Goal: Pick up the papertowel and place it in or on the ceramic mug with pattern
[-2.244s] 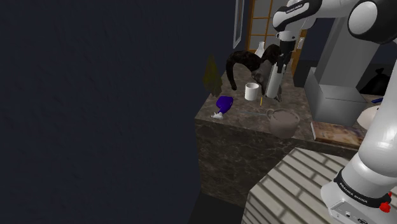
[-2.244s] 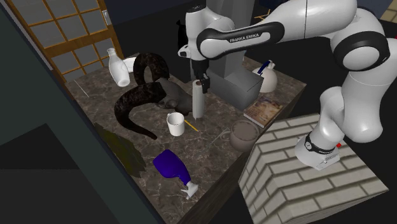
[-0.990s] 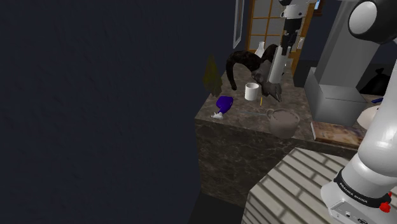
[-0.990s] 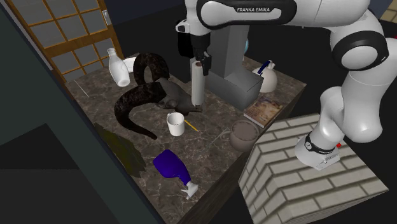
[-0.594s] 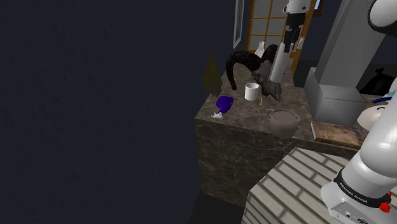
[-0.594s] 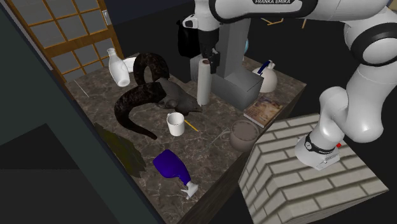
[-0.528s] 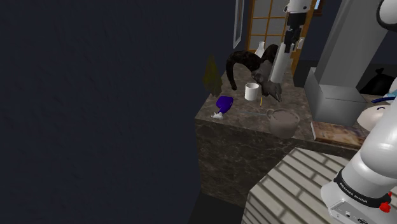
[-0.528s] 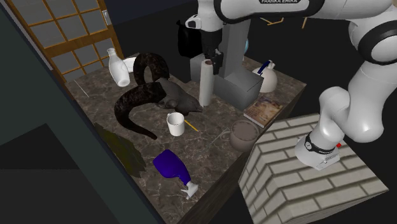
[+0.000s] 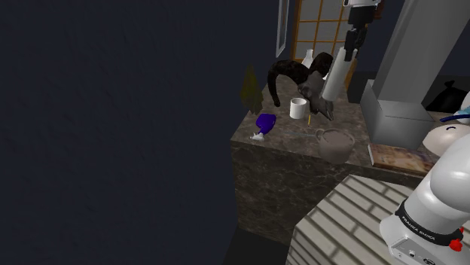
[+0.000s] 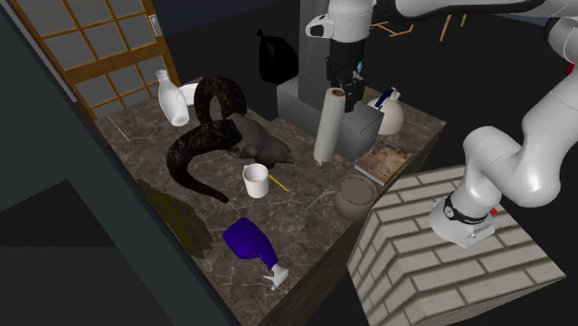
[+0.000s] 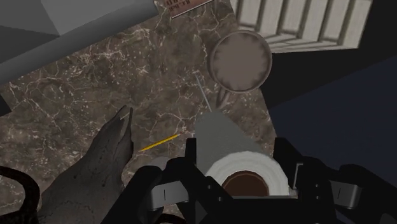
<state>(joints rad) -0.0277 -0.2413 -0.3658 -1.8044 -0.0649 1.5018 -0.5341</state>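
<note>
Papertowel roll (image 10: 326,125) hangs tilted, pinched tight at its top by the pincer (image 10: 345,85). Dropped crooked, it could tip the brown mug (image 10: 355,197) off the bench (image 10: 296,225) edge.

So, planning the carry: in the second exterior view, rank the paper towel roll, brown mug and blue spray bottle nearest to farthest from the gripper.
1. paper towel roll, clasped in the gripper.
2. brown mug, on the counter beside the stand.
3. blue spray bottle, lying near the counter's corner.
</note>
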